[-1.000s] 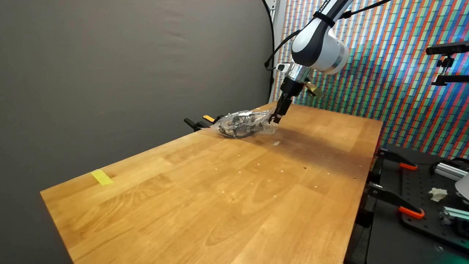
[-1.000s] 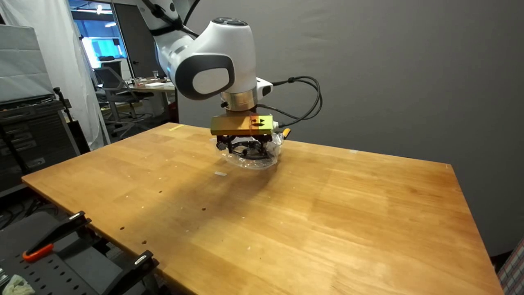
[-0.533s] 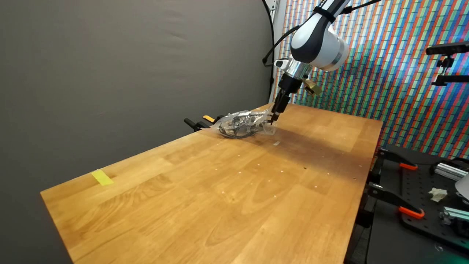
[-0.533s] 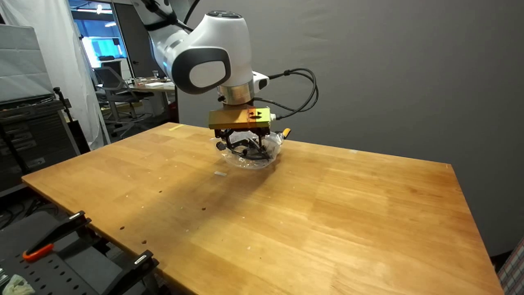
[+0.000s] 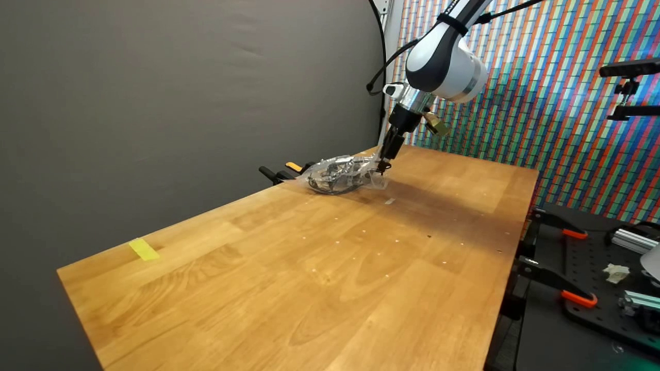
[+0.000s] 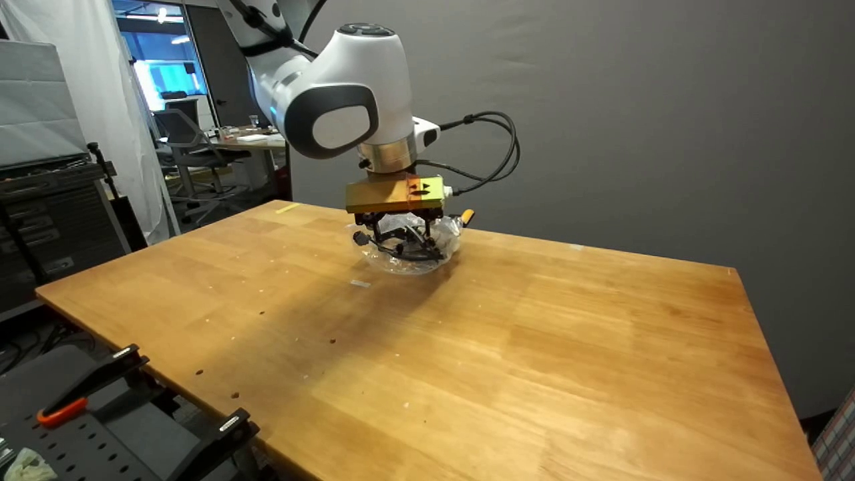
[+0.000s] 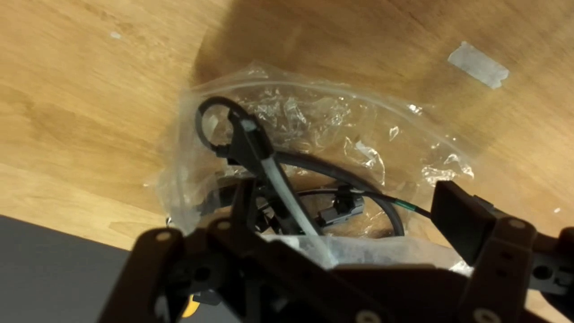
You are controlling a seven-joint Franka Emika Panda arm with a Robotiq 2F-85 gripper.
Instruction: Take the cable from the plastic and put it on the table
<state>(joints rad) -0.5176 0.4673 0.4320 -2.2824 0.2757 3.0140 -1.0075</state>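
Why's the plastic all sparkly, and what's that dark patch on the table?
Wrist view: the crinkled plastic glints where its folds likely catch the light; the gripper looks dark. Both exterior views: a broad, soft shadow on the table, probably cast by the arm.

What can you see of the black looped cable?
The cable looks rubbery, with a grey plastic connector, a thin green-banded strand and a straight whitish length. It lies at least partly inside the crumpled clear plastic bag on the brown wooden table, under the open black hand; contact is unclear.

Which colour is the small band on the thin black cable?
The band is green; the wrist view shows it best.
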